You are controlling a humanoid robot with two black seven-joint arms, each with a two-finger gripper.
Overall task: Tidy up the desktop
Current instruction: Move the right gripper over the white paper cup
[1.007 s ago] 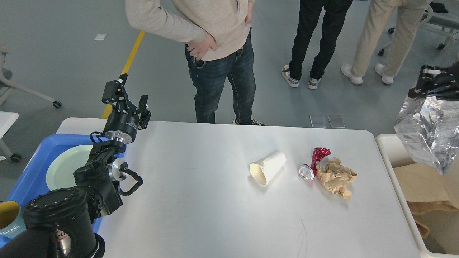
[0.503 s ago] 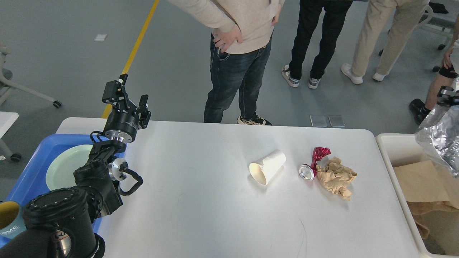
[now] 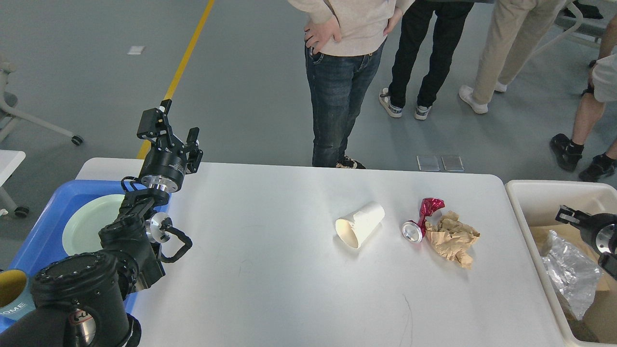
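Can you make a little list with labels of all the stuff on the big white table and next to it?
table: large white rectangular desktop
on it: white paper cup on its side; crushed red metal can touching crumpled brown paper
left side: blue plastic tray holding pale green plate
right side: off-white plastic bin with crinkly silver plastic bag inside
left gripper: raised, empty
right gripper: over bin, fingers unclear

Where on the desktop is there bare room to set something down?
The desktop lies bare between the left arm and the paper cup, and along the near edge. It is crowded right of centre: cup, crushed can and crumpled brown paper cluster together.
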